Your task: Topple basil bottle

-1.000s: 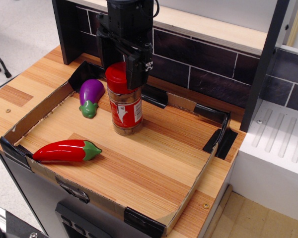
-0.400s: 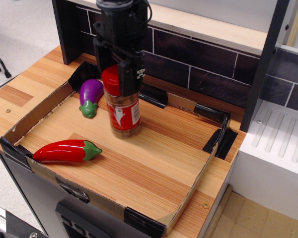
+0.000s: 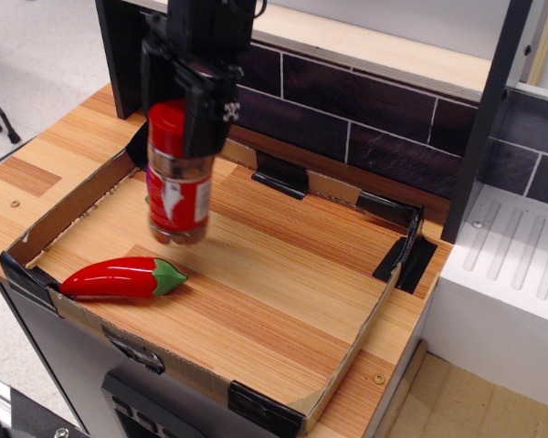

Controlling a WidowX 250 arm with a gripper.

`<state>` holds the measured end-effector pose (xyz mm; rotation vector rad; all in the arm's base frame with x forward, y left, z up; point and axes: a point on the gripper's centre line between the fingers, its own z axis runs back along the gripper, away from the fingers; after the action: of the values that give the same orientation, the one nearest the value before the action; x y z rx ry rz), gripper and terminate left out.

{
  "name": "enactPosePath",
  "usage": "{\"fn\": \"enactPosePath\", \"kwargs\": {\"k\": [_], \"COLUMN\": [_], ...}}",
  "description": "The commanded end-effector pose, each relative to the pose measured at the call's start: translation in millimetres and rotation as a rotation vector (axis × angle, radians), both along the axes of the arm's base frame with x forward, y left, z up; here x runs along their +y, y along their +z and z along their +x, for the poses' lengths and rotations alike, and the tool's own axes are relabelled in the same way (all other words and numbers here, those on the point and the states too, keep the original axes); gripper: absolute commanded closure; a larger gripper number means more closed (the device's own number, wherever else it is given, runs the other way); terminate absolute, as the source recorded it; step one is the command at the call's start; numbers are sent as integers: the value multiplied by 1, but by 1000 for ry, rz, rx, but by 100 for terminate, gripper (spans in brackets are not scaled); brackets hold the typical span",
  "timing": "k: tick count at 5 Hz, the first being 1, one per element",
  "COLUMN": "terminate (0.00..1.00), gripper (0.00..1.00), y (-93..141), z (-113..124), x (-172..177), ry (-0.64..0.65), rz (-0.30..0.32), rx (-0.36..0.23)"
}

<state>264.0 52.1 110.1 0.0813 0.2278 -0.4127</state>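
Observation.image: end effector point(image 3: 184, 114) clamped around the red cap of the basil bottle point(image 3: 177, 187). Bottle upright, blurred, just behind the red toy chili point(image 3: 121, 276) on the table point(image 3: 283, 301).

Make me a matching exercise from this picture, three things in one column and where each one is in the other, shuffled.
Things:
1. basil bottle
2. toy chili pepper
3. gripper

Places:
A. lying near the tray's front left corner
B. clamped around a red cap
C. held upright over the tray's left part

Pairs: 1-C, 2-A, 3-B
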Motion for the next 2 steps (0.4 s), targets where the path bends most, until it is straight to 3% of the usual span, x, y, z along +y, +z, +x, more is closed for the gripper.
{"fn": "enactPosePath", "kwargs": {"k": [1,2], "terminate": [0,0], "gripper": [100,100], "y": [20,9], "z": [9,12], "x": [-4,-5], "ry": [-18,-12], "rz": [209,293], "rx": [-87,-65]}}
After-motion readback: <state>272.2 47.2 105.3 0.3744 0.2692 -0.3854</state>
